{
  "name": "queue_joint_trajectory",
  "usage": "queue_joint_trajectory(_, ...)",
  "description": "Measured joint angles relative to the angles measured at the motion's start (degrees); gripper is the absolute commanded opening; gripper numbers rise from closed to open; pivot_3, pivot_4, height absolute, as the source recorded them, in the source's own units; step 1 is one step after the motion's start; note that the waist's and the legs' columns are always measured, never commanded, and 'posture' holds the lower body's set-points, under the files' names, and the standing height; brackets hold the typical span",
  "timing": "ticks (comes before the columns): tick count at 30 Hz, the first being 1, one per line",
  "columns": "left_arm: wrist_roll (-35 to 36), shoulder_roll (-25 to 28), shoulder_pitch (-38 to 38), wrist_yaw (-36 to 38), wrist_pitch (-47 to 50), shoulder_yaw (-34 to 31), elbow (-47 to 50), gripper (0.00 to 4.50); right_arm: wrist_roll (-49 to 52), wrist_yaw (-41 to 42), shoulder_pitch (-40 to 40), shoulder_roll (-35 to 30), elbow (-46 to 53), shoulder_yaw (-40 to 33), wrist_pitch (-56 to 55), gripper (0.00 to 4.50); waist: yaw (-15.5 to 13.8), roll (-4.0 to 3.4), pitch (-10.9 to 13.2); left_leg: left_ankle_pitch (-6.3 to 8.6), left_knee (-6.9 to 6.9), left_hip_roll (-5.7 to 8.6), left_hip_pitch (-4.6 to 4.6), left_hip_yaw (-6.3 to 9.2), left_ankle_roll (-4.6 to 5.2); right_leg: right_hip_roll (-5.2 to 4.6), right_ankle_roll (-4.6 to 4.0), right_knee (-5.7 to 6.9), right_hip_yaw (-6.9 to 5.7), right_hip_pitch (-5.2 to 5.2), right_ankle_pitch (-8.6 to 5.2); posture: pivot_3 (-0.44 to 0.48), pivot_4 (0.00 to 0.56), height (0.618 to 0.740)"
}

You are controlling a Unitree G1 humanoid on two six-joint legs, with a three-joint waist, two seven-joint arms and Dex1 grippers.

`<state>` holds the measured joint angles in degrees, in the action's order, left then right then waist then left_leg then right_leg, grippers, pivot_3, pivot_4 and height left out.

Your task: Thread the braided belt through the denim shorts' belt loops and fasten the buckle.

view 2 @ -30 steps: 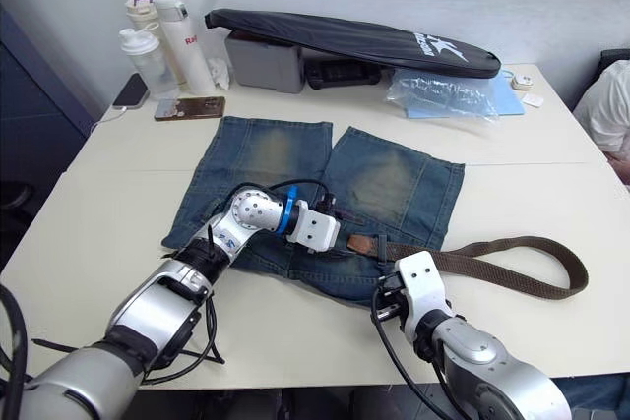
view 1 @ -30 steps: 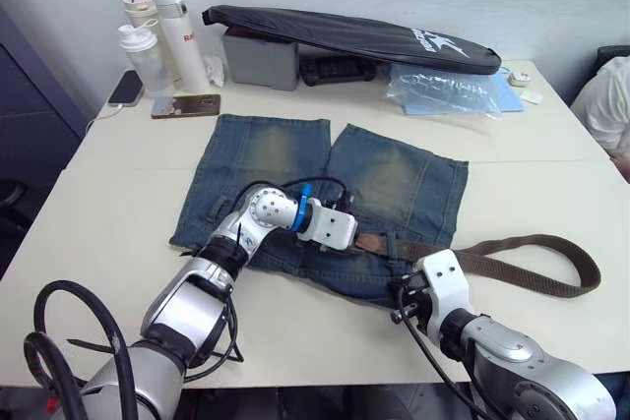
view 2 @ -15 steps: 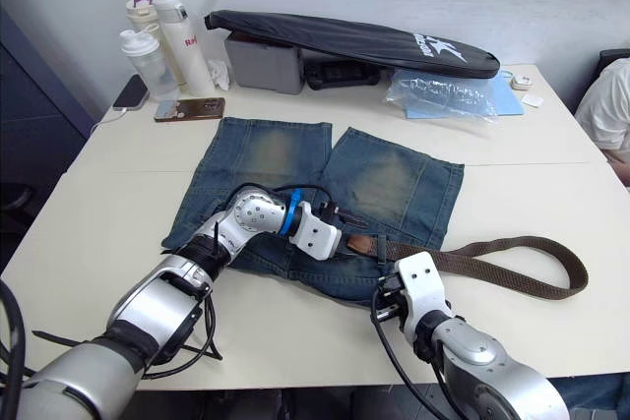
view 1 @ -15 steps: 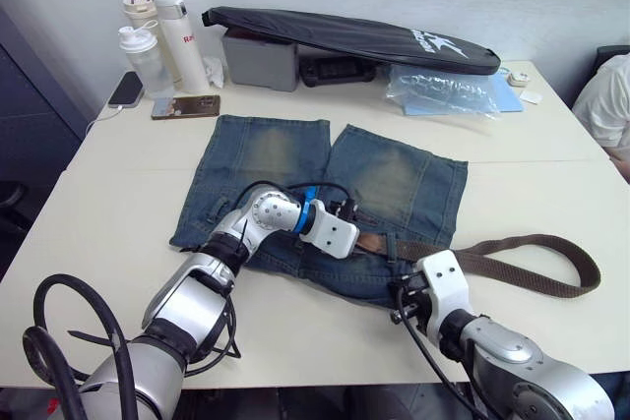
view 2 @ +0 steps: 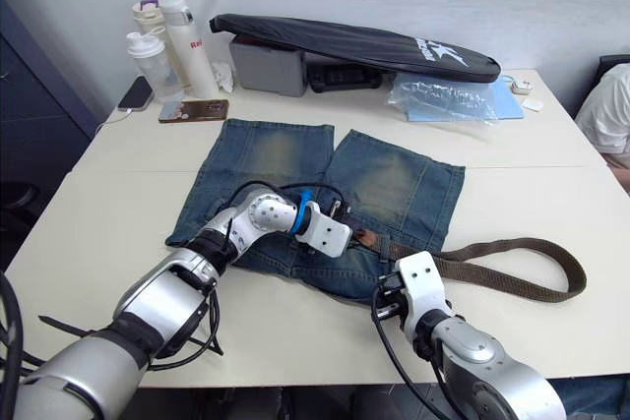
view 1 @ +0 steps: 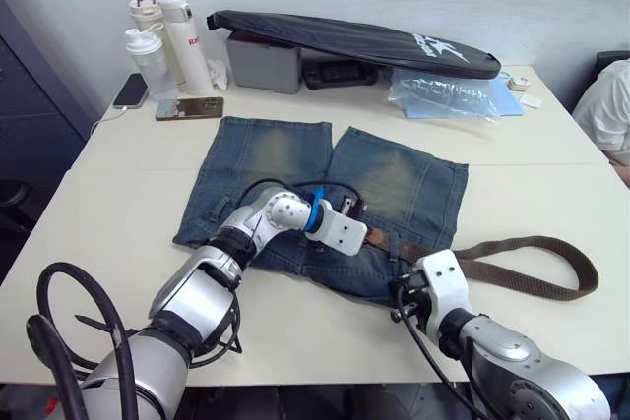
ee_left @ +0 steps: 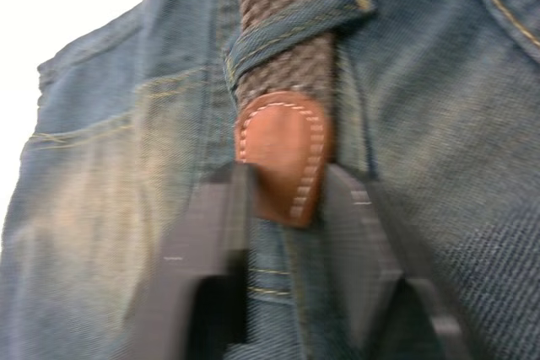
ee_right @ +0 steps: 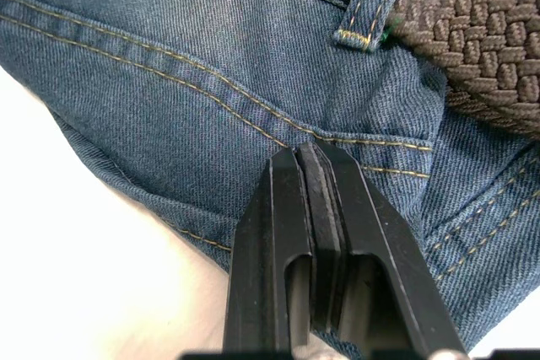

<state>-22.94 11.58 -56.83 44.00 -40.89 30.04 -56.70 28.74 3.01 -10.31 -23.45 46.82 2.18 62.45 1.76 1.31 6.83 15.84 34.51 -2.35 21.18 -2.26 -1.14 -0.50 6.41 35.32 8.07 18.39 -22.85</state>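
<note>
Closing on the tan tip, the left gripper (ee_left: 287, 208) has its two fingers still part open around the leather end of the braided belt (ee_left: 285, 35), just past a belt loop (ee_left: 291, 27) the strap already runs under. Versus a second ago this gripper sits further along the waistband toward the right arm, but the tip hasn't moved, so no more strap got fed through that loop. Denim shorts (view 1: 295, 159) lie flat under both tools. Right gripper (ee_right: 314, 208) has its fingers pressed together, nothing between them that I can see, tips resting on denim near the hem edge, another loop (ee_right: 367, 6) and braided strap just ahead of it. Rest of the belt trails off to the right arm's outer side in a long bend on the table (view 1: 118, 194). Buckle: can't make it out. Early stage, I'd say: most loops still to go, fastening not started.
</note>
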Motion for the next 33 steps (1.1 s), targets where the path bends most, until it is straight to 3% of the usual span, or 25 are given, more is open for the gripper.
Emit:
queue_joint_trajectory(13, 2.4, 2.5, 1.1, 3.3, -0.2, -1.0, 3.3, 0.03, -0.6, 1.5, 1.1, 0.5, -0.9, 0.3, 0.0, 0.00, 0.3, 0.00, 0.0, 0.00, -0.08, -0.08, 0.02, 0.00, 0.00, 0.05, 0.00, 0.03, 0.00, 0.07, 0.00, 0.000, 0.150, 0.740)
queue_joint_trajectory(17, 4.7, 8.1, 4.1, 6.9, 2.6, -2.5, 12.5, 0.03, -0.6, 2.1, 1.8, 0.7, -1.3, 0.7, 0.0, 0.00, 1.2, -0.13, 0.0, -0.01, -0.24, -0.14, -0.01, 0.00, -0.01, 0.05, -0.02, 0.06, -0.02, 0.11, -0.01, 0.000, 0.150, 0.740)
queue_joint_trajectory(25, 9.1, 16.0, 12.9, 11.8, 17.1, -4.9, 33.6, 0.03, -0.6, 4.3, 4.3, 0.7, -3.2, 1.9, 0.2, 0.00, 1.8, -0.31, 0.1, -0.03, -0.33, -0.28, -0.10, -0.01, -0.06, 0.13, -0.08, 0.10, -0.03, 0.13, -0.04, 0.000, 0.150, 0.740)
queue_joint_trajectory(33, 9.2, 20.7, 14.7, 11.6, 25.4, -7.9, 40.9, 0.03, -0.7, 6.4, 6.2, -0.4, -4.9, 2.1, 0.2, 0.00, 1.6, -0.37, 0.1, -0.03, -0.32, -0.25, -0.12, 0.00, -0.06, 0.06, -0.11, 0.07, -0.05, 0.10, -0.05, 0.000, 0.150, 0.740)
